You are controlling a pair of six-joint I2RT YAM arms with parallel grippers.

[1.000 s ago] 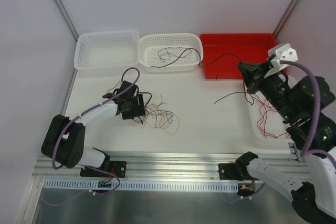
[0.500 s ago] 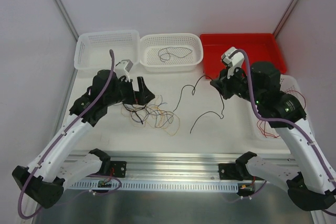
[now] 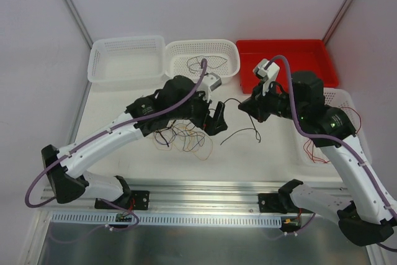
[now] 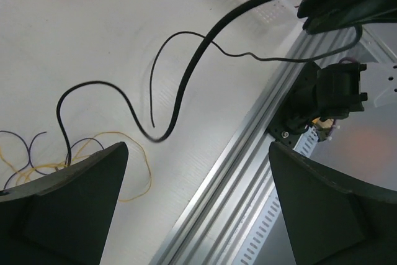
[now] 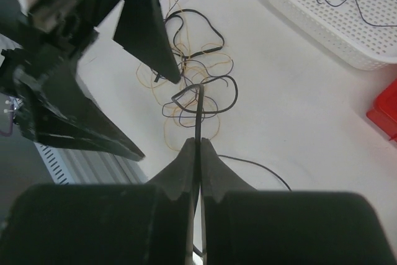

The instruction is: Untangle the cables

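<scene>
right jaws are pinched shut on a black cable [image 5: 200, 113], which runs out from their tips toward the tangle of cables [image 3: 186, 138]. left jaws stand wide apart and hold nothing. in the left wrist view their fingers [image 4: 68, 215] frame that same black strand, which hangs between them and touches neither.

location: the tangle lies on the surface [image 3: 267, 153] left of centre, on the near side of the white basket [image 3: 231, 54], under the left arm. the black cable is lifted at centre between the two arms, and its loose end trails down to the surface toward the near rail. in the right wrist view its far loop appears to overlie yellow and purple strands of the tangle.

assessment: the step in hand looks like a second grip, so the black strand can be drawn free.

recommendations:
- centre the strand between the left fingers before closing.
- take the black strand alone, well above the yellow and purple ones.
- keep the right pinch firm.
- separate the arms slowly, and watch that the tangle is not dragged along.
</scene>
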